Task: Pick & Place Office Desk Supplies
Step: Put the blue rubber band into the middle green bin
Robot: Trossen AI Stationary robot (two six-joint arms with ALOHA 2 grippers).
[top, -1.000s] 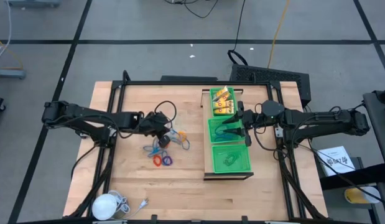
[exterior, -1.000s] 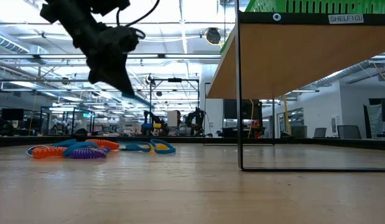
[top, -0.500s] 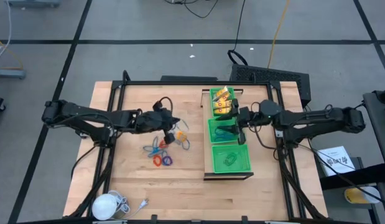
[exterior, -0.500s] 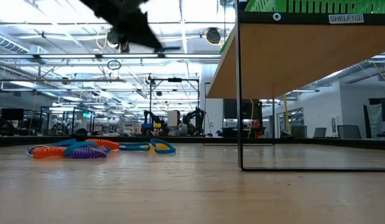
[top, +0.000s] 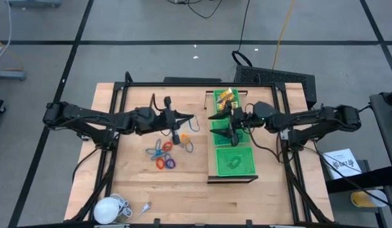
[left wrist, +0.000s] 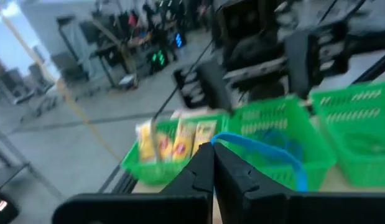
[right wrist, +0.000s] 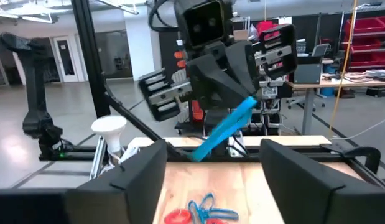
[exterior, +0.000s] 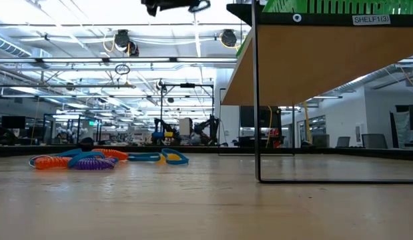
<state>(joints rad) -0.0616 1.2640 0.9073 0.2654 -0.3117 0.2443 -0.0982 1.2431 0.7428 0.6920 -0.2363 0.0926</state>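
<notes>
A: Is there any writing to read?

B: Only one label. In the low view, a white tag on the edge of the wooden shelf point(exterior: 306, 63) reads "SHELF1(3)". The yellow packets point(top: 225, 96) carry printing, but it is too small to make out.

A: What does the left gripper point(top: 190, 118) have?

B: Its fingers are pressed together on a blue clip-like piece point(right wrist: 224, 127), a flat bright blue strip with a loop at its far end. The gripper is raised above the table point(top: 183, 183), between the pile of loose supplies and the green mesh tray point(top: 249, 170).

A: Which way does the strip lie?

B: In the left wrist view it arcs from the fingertips to the right and down. In the right wrist view it slants, one end high and the other low.

A: And the right gripper point(top: 229, 125)?

B: It is over the middle compartment of the tray, fingers spread wide apart with nothing between them.

A: Where are the other supplies?

B: The yellow packets stand in the tray's far compartment. Blue clips point(left wrist: 276, 140) lie in the middle one. On the table, red, orange, purple and blue rings point(top: 165, 156) lie bunched together with more blue clips point(exterior: 159, 157), flat on the wood.
</notes>
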